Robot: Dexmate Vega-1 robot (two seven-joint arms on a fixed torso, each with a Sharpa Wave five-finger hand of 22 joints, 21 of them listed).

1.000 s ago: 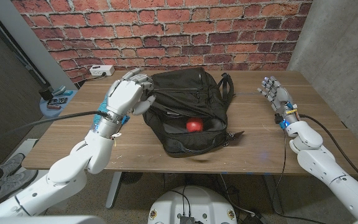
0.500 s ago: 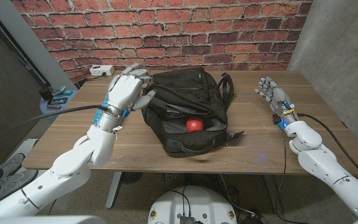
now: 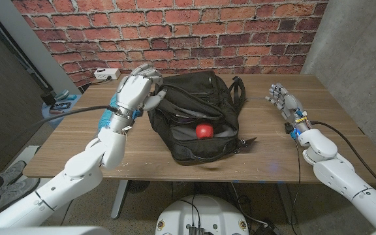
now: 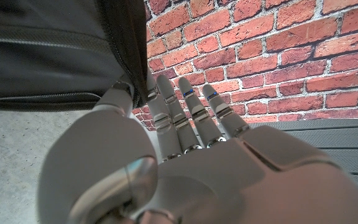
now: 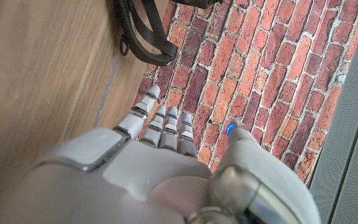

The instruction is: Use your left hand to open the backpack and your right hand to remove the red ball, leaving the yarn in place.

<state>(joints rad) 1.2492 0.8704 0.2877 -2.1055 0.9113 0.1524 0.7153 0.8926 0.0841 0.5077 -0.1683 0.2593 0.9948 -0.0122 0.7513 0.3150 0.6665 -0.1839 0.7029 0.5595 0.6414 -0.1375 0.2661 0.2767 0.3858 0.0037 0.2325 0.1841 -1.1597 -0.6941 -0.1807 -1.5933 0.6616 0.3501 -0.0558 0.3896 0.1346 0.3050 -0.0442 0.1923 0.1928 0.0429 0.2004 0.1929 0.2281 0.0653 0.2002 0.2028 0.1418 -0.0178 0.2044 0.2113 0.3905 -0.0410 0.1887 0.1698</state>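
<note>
A black fabric backpack (image 3: pixel 198 117) lies on the wooden table (image 3: pixel 142 153) at the middle of the head view, its front compartment gaping open toward the lower edge of the frame. Inside that opening, just right of its centre, sits a round red ball (image 3: pixel 203 130), partly sunk below the dark rim of the fabric. Yarn cannot be made out in the dark interior.

The left hand (image 3: pixel 138 90) is at the backpack's upper-left corner, its fingers curled around the edge of the bag's flap. In the left wrist view the thumb and the neighbouring fingers (image 4: pixel 166 115) pinch the black zippered edge (image 4: pixel 126 46) between them, so this hand is clamped on the backpack.

The right hand (image 3: pixel 282 99) stands on the right side of the frame, well apart from the backpack, fingers straight, slightly spread and holding nothing. The right wrist view shows its fingers pointing toward the brick wall (image 5: pixel 247 68), with a black strap loop (image 5: pixel 143 37) of the backpack lying on the table.

A white power strip (image 3: pixel 106 74) lies at the table's upper-left edge.
</note>
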